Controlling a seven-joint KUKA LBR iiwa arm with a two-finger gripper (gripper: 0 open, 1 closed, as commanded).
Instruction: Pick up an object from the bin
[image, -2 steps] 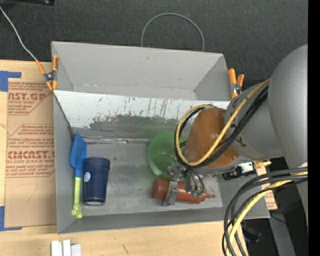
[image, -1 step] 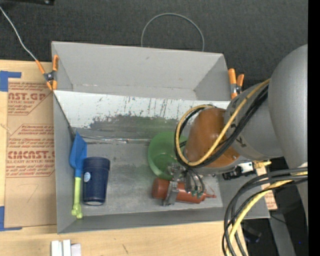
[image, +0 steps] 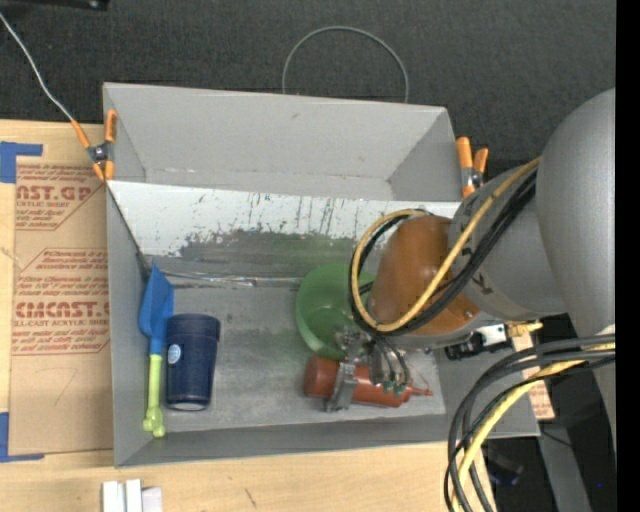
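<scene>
Hanging low on the right side of the bin, your end effector sits right on the red thing, just beside the green bowl. You cannot tell if it is wide or narrow. The blue cup and blue shovel lie well apart on the left, so I think nothing crowds this pick.

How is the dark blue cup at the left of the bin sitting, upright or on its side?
On its side: the blue cup lies lengthwise on the bin floor, its curved wall and a pale sticker facing the camera.
</scene>
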